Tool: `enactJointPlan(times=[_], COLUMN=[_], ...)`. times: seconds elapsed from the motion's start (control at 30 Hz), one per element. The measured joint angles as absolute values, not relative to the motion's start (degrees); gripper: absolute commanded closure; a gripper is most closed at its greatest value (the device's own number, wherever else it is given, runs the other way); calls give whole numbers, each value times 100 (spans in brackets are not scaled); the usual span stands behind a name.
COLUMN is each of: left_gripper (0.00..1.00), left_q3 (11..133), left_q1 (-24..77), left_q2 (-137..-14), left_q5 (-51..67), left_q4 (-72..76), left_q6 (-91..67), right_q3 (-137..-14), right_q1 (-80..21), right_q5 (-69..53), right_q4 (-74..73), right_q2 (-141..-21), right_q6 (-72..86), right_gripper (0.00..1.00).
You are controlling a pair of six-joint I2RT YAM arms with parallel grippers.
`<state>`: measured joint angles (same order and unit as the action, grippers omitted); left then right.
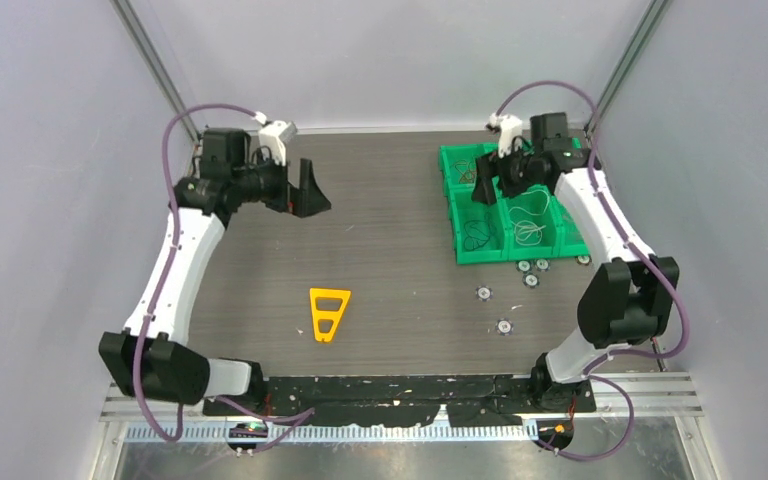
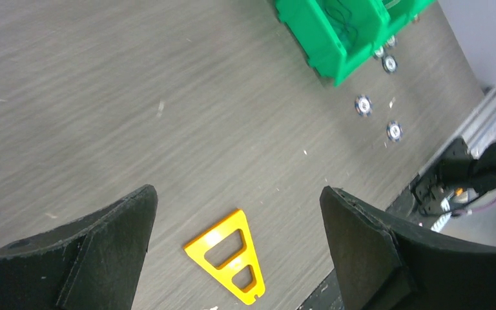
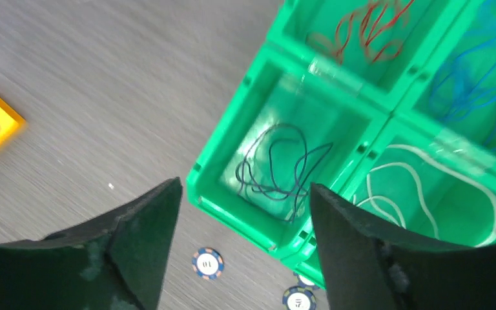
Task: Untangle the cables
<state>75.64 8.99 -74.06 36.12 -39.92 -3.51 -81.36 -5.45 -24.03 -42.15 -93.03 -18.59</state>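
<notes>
Four cables lie apart in a block of green bins (image 1: 457, 235) at the back right. In the right wrist view a dark cable (image 3: 278, 165) lies in the near bin (image 3: 232, 216), a red cable (image 3: 361, 29) behind it, a blue cable (image 3: 478, 71) and a white cable (image 3: 426, 187) to the right. My right gripper (image 1: 490, 180) hovers over the bins' left side, open and empty (image 3: 245, 194). My left gripper (image 1: 310, 190) is open and empty, held up over the back left of the table (image 2: 239, 200).
A yellow triangular plate (image 1: 328, 312) lies flat at the table's middle front; it also shows in the left wrist view (image 2: 229, 255). Several poker chips (image 1: 503, 326) lie scattered in front of the bins. Enclosure walls stand on both sides.
</notes>
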Motion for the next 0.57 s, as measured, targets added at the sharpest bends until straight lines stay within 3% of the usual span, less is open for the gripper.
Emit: enactJointPlan(times=[0.13, 0.37, 0.57], left_gripper=[0, 0, 0], left_q3=[8958, 9109, 8429], left_q1=[405, -965, -1024], left_q2=[-8095, -8117, -7627], left_q5=[3621, 3188, 2368], left_q4=[-5068, -5669, -5852], left_q6=[95, 513, 1039], right_q3=[-8635, -8217, -6963], right_q1=[-180, 1114, 1575], right_q5=[-2932, -3321, -3144], right_q4=[-3951, -3664, -3898], right_q2=[-8862, -7699, -7046], right_q6=[-1343, -779, -991], right_gripper=[0, 5, 5])
